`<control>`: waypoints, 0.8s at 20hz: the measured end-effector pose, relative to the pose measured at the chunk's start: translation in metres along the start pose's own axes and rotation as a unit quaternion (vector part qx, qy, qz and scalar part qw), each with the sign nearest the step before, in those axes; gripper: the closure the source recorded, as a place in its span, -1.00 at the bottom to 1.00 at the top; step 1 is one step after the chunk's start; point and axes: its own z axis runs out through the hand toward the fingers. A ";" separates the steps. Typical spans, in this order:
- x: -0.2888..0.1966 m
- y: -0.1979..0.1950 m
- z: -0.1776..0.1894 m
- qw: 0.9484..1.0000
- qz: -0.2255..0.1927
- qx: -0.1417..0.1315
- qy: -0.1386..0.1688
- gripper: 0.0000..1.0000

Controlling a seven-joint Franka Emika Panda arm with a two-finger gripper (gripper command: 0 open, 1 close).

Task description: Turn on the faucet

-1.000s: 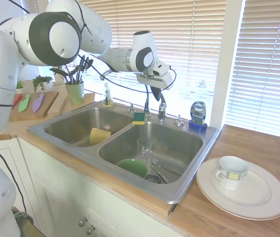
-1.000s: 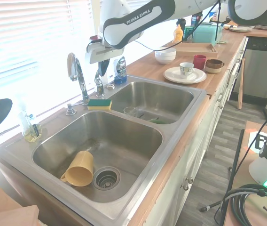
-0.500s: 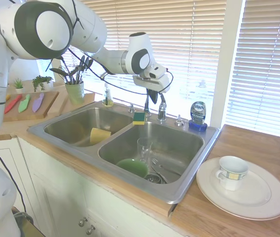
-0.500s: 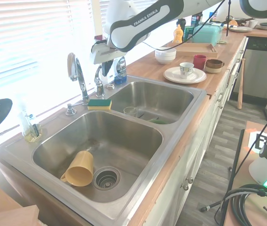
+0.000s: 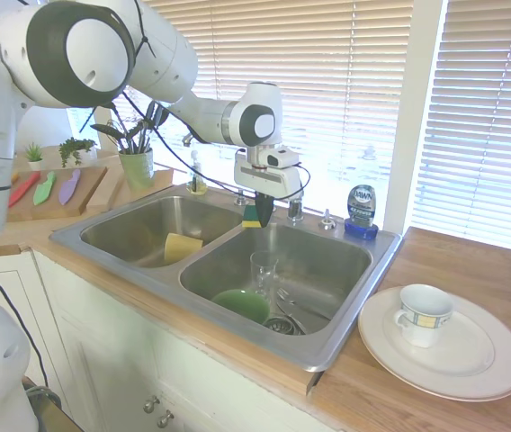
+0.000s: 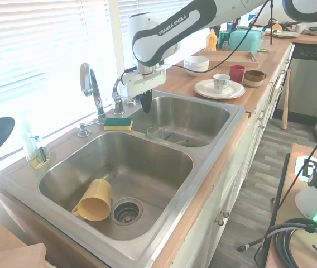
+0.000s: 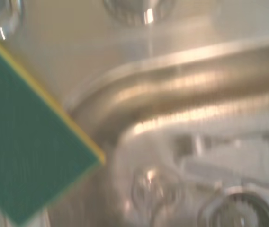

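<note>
Gripper (image 6: 146,104): fingers pressed together, pointing down over sink (image 6: 214,137) back rim.
Faucet (image 6: 91,89): just beside, untouched.
Sponge (image 6: 118,123): near.

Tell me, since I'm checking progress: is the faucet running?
Apparently off: no stream shows below the faucet spout in either exterior view; the gripper hangs beside its lever.

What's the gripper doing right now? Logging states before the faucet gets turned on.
Gripper: fingers look together, holding nothing, pointing down by the sponge, not touching the faucet.
</note>
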 end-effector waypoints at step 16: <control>-0.097 0.155 0.014 1.000 -0.013 0.003 -0.002 -1.00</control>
